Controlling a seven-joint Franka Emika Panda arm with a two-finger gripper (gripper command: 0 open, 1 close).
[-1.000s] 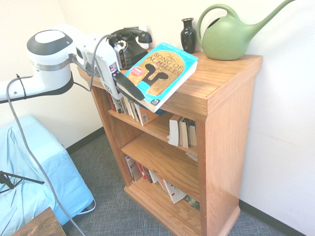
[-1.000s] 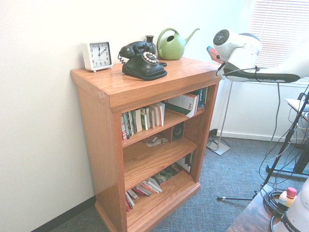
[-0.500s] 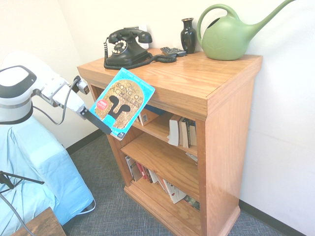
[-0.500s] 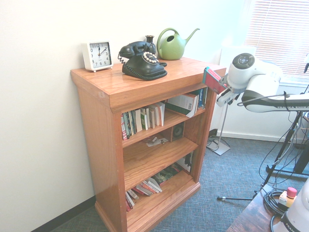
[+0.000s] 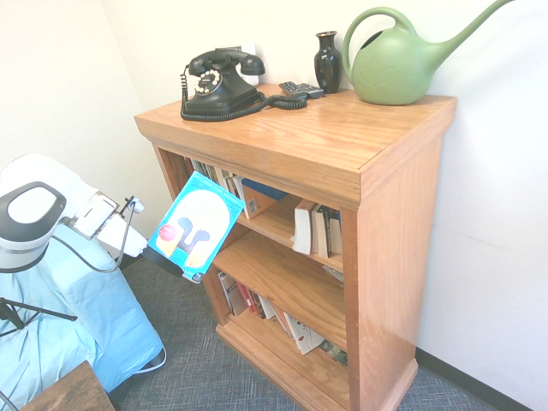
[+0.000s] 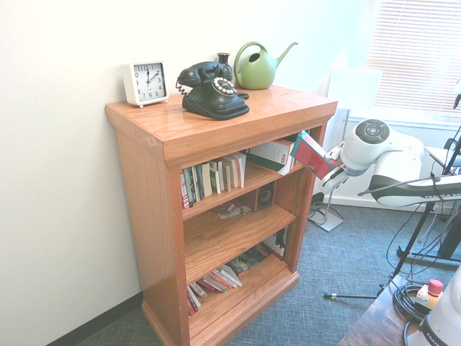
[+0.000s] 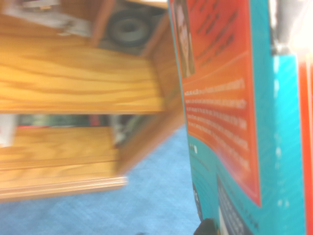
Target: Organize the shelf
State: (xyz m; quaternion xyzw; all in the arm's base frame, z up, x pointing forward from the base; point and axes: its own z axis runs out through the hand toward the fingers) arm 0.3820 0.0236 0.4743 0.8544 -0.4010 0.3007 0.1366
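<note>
"Beside the open front of the bookcase (image 5: 396,257), what do the jaws have?"

"The gripper (image 5: 180,267) is closed on one corner of a paperback (image 5: 202,224). The front cover is bright blue with a helmet shape on it, and the wrist view shows the red and teal back, with pale print"

"Flat or upright?"

"Tilted, out in front of the upper openings. It's below the level of the thick oak top, with the arm reaching in to it"

"And the shelf itself?"

"Standing on the blue-grey carpet against the wall, three tiers. On the upper one there's a row of books (image 6: 215,177), mostly upright, and a pale volume (image 6: 270,154) leaning over farther along"

"Middle tier?"

"A dark round speaker (image 6: 266,195) at the back, with some small items (image 6: 233,210) near it that I can't make out. Down on the bottom tier, thin books (image 6: 215,280) lean over on one another"

"What's on top?"

"A white square clock (image 6: 146,83) near one end, then a black rotary phone (image 5: 220,92) with its coiled cord. Behind the cord lies a dark remote (image 5: 301,89), just beside a slim black vase (image 5: 328,65), and next to that sits a green watering can (image 5: 394,70), its long spout pointing away from the vase"
</note>
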